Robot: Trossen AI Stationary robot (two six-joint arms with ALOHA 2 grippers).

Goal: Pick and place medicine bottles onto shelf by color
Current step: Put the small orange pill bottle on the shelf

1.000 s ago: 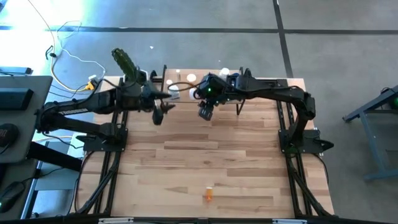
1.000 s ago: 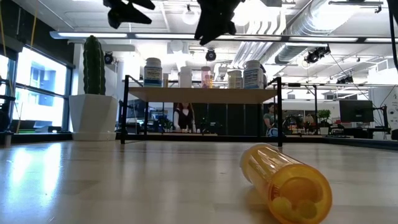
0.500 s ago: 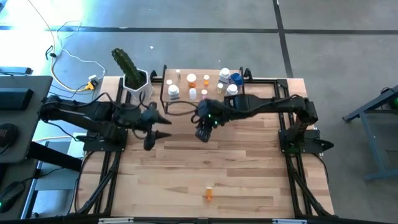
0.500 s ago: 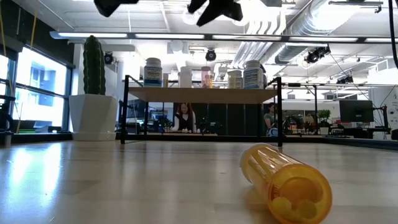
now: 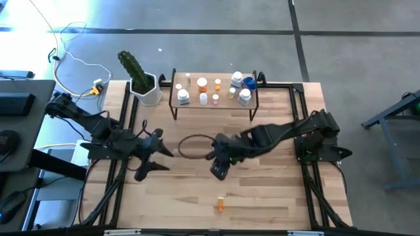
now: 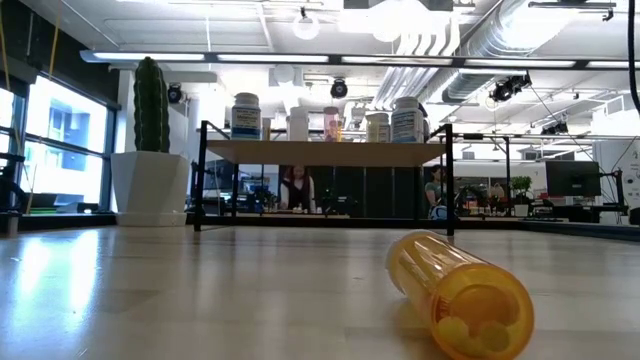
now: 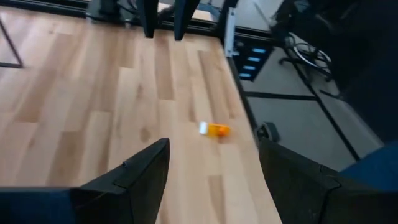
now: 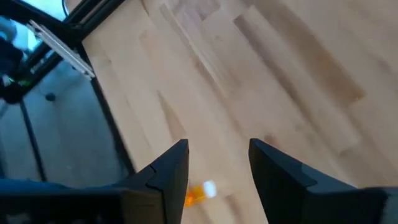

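Observation:
One orange bottle with a white cap lies on its side on the table near the front edge; it fills the near ground of the low view and shows in the left wrist view and right wrist view. Several white, orange, pink and one blue bottle stand on the shelf at the back. My right gripper is open above the table's middle, behind the lying bottle. My left gripper is open and empty at the left.
A white pot with a green cactus stands at the back left beside the shelf. A dark ring-shaped cable hangs from my right gripper in front of the shelf. Black frame rails run along both table sides. People show in the room behind.
Both grippers have drawn away from the shelf toward the table's near edge, moving out of the low view. My right gripper has come toward the lying orange bottle; my left has gone back toward the near edge. The bottles have kept still.

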